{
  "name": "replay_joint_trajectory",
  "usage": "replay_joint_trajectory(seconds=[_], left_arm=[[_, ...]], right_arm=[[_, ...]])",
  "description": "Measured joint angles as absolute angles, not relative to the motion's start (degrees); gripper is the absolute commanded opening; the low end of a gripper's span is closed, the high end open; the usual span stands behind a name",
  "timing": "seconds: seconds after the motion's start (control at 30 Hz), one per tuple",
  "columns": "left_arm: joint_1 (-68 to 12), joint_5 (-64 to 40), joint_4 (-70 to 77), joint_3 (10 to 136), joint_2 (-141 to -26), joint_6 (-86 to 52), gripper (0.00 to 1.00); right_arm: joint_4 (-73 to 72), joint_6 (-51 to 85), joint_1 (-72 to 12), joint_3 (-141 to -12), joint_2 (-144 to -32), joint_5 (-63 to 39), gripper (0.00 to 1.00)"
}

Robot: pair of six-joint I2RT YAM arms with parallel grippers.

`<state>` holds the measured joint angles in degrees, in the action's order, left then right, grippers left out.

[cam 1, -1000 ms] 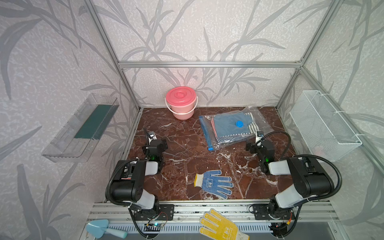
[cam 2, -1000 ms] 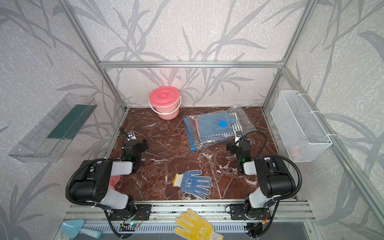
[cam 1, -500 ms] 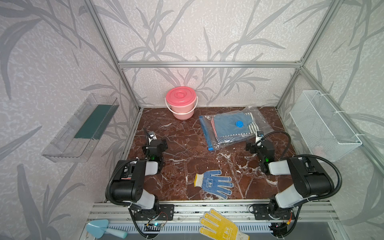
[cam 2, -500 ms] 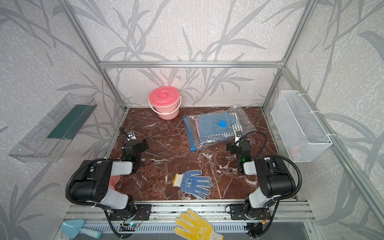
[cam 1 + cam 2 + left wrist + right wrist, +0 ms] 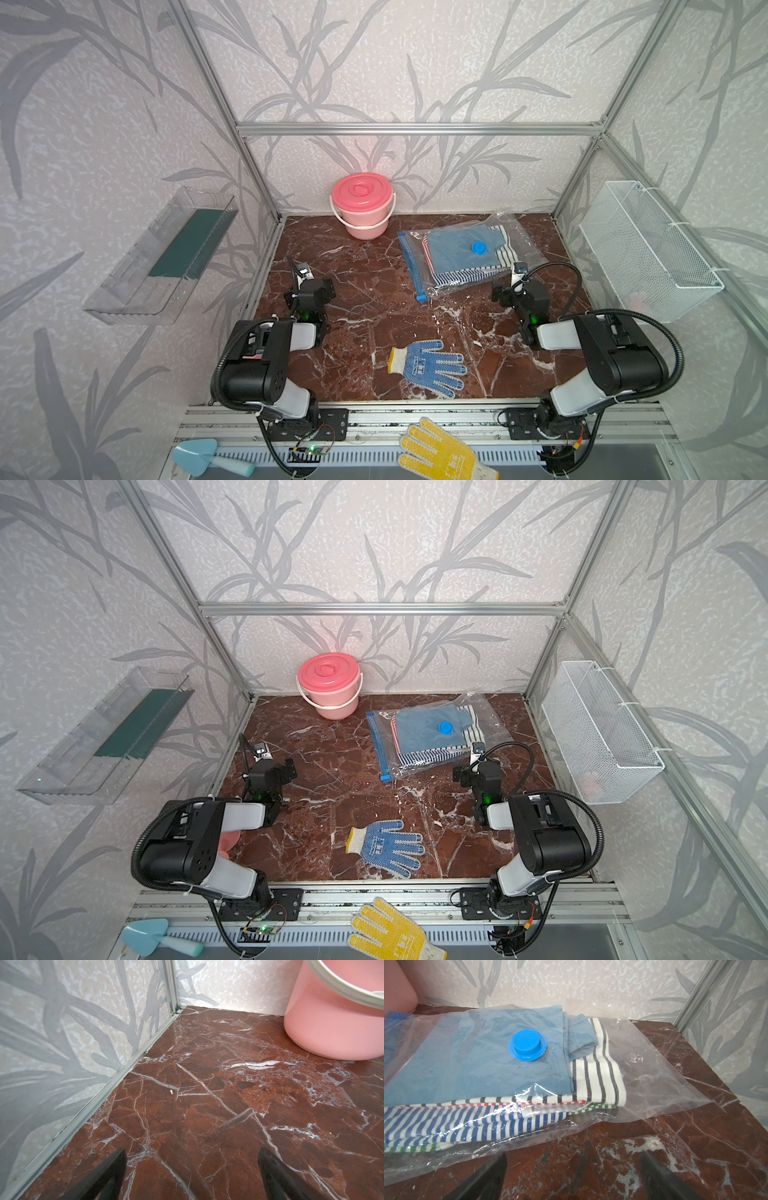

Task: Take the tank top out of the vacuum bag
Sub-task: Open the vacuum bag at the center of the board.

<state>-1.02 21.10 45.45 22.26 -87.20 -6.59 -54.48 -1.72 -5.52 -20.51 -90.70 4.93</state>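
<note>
The vacuum bag (image 5: 515, 237) (image 5: 486, 717) (image 5: 643, 1076) lies flat at the back right of the marble floor. Its round blue valve cap (image 5: 478, 247) (image 5: 527, 1045) faces up and its blue zip strip (image 5: 410, 266) runs along the left edge. A folded blue garment (image 5: 467, 1059) lies inside on top of striped ones (image 5: 593, 1072); which is the tank top I cannot tell. My right gripper (image 5: 517, 291) (image 5: 574, 1155) rests open just in front of the bag's near edge, holding nothing. My left gripper (image 5: 309, 286) (image 5: 192, 1151) stands open over bare floor at the left.
A lidded pink bucket (image 5: 362, 203) (image 5: 332, 1022) stands at the back middle. A blue dotted glove (image 5: 428, 365) lies near the front. A yellow glove (image 5: 440, 453) and a trowel (image 5: 208, 457) rest on the front rail. A wire basket (image 5: 648, 249) and a clear shelf (image 5: 166, 253) hang on the side walls.
</note>
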Motion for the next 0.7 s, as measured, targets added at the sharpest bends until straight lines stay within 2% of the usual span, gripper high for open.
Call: replay_joint_trajectory(seconds=[0.37, 0.7], left_arm=[[-2.46, 21.17, 44.82, 22.31, -85.32, -5.04, 0.99], [-7.46, 25.1, 17.32, 40.14, -74.54, -10.94, 0.99]], right_arm=[[-51.86, -1.32, -5.63, -20.58, -88.9, 6.59, 0.99], [-34.44, 2.17, -6.02, -28.82, -76.55, 11.99, 0.99]])
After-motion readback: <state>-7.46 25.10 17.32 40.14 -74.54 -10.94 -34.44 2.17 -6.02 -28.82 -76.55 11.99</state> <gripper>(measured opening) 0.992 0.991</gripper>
